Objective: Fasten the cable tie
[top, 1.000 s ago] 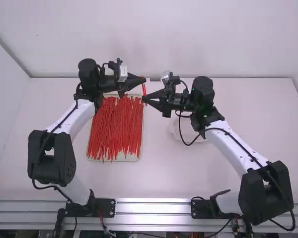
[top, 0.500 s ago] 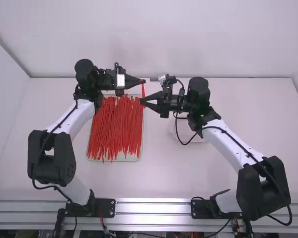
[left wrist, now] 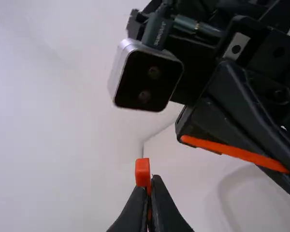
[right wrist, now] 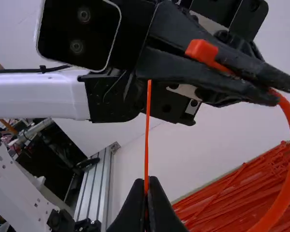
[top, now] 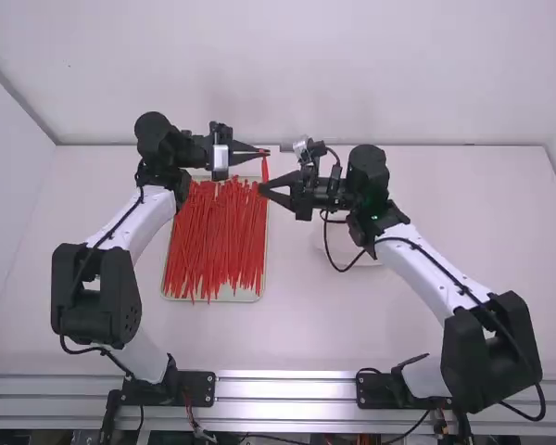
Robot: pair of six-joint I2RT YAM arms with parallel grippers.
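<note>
Spare red ties [top: 218, 232] lie piled on the tray [top: 213, 298], so ignore them. Your left gripper [top: 265, 152] is clenched on the head [left wrist: 142, 170] of the cable tie [top: 266, 169], held up over the tray's far end. The right gripper [top: 262, 189] is just beside it, pinched on the tail [right wrist: 148, 125]. The tip looks not yet in the slot, as far as I can judge. Line the tail up square with the slot, hold the left steady, feed straight in with the right, and don't let the strap buckle

A white table [top: 510, 232] lies at the centre, white walls [top: 371, 65] rise at twelve and nine o'clock, and a metal rail [top: 287, 382] runs at six.
</note>
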